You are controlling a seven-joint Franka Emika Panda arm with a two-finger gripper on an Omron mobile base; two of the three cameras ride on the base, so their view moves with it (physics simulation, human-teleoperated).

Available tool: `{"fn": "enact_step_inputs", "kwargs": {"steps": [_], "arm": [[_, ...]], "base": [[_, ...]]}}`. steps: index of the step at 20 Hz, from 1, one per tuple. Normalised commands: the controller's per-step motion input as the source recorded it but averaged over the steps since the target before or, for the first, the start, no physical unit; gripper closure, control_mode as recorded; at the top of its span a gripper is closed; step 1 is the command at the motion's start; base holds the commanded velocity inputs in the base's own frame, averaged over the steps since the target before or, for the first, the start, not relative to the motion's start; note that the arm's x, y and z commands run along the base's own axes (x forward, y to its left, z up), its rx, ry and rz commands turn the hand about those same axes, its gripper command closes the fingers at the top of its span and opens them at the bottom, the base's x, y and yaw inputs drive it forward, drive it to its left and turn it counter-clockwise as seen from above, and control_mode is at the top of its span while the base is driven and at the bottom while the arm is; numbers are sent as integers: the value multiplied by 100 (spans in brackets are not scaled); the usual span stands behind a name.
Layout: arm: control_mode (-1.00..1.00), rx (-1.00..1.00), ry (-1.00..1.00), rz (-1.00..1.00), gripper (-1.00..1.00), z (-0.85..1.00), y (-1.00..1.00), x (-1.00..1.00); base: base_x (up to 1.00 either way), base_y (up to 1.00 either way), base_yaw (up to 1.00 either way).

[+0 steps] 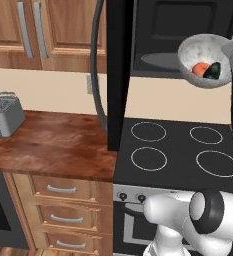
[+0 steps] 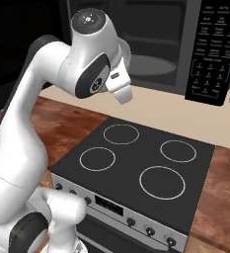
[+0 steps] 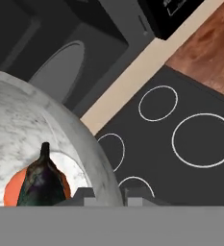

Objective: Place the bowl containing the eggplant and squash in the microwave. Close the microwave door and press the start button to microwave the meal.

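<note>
The speckled whitish-grey bowl (image 1: 200,50) hangs in the air above the stove, level with the microwave's (image 1: 188,20) open front. Inside it lie the orange-red squash (image 1: 200,69) and the blackish eggplant (image 1: 214,71). My gripper (image 1: 229,50) is shut on the bowl's right rim. In the hand view the bowl (image 3: 41,125) lies at the lower left with the eggplant (image 3: 40,181) and squash (image 3: 11,191), and my gripper (image 3: 106,197) clamps its rim. The grey turntable (image 2: 153,64) lies inside the dark cavity. The microwave door (image 1: 119,75) stands swung open, edge-on, with its curved grey handle (image 1: 95,65).
A black stove top (image 1: 178,145) with several ring burners lies under the bowl. A toaster (image 1: 5,116) sits on the wooden counter (image 1: 53,145) at the left. The microwave's button panel (image 2: 212,49) is right of the cavity. My arm (image 2: 47,99) hides most of the bowl in the right base view.
</note>
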Motion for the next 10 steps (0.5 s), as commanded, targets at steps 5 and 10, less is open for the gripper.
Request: {"fn": "enact_step_inputs", "kwargs": {"steps": [5, 10], "arm": [[-100, 23, 0, -18, 100, 1, 0, 32], [-100, 22, 0, -14, 100, 0, 0, 39]], "base": [[0, 0, 0], [0, 0, 0]]}}
